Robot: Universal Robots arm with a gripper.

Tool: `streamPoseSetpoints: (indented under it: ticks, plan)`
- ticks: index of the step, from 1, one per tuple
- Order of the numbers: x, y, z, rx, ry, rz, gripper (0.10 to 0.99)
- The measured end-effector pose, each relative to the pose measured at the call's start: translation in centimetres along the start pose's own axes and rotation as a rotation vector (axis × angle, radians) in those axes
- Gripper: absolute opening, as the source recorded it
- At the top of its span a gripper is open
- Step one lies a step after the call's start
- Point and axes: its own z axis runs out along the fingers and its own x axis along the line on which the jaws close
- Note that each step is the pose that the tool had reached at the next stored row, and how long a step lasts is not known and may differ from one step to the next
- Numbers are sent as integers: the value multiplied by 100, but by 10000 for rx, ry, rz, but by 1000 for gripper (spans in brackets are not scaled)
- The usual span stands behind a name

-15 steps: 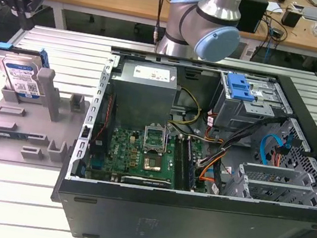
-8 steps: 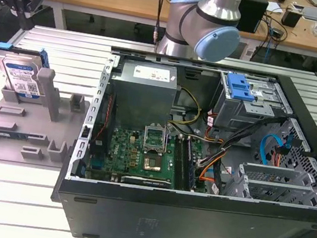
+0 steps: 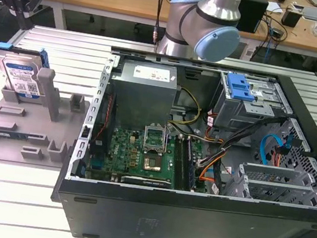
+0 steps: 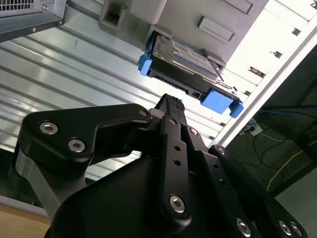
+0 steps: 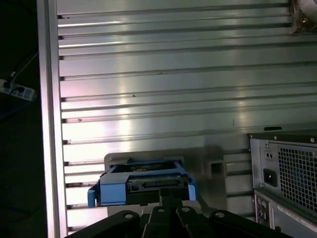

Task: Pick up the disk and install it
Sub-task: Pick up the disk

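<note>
One disk [image 3: 20, 76] standing on edge in grey tray [image 3: 0, 130] at the exterior view's left, beside open case [image 3: 190, 221], with gripper [image 4: 171, 100] hanging near its blue-framed upper edge without touching, fingers [image 4: 172, 111] pinched together on nothing in both wrist views.

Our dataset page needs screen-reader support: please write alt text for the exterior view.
The disk, in its blue carrier, stands upright in a grey fixture tray at the exterior view's left, beside an open computer case on a slatted metal table. The robot arm rises behind the case.
</note>
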Motion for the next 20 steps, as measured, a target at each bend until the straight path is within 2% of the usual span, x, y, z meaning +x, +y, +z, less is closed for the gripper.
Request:
streamPoseSetpoints:
  ticks: [1, 2, 5, 6, 13, 15, 16, 17, 18, 19, 20]
  plan:
    - [0, 2, 0, 5, 184, -374, 106]
    - [0, 5, 1, 16, 257, -687, 106]
    - [0, 5, 0, 68, 282, -1151, 106]
    - [0, 6, 0, 90, 298, -1524, 106]
    - [0, 6, 0, 201, 362, -3094, 114]
    - [0, 6, 0, 206, 375, -3518, 235]
    - [0, 6, 0, 206, 380, -3686, 235]
    - [0, 6, 0, 207, 390, -3980, 294]
    - [0, 6, 0, 207, 398, -4231, 294]
    - [0, 6, 0, 207, 405, -4421, 416]
    - [0, 7, 0, 206, 414, -4710, 478]
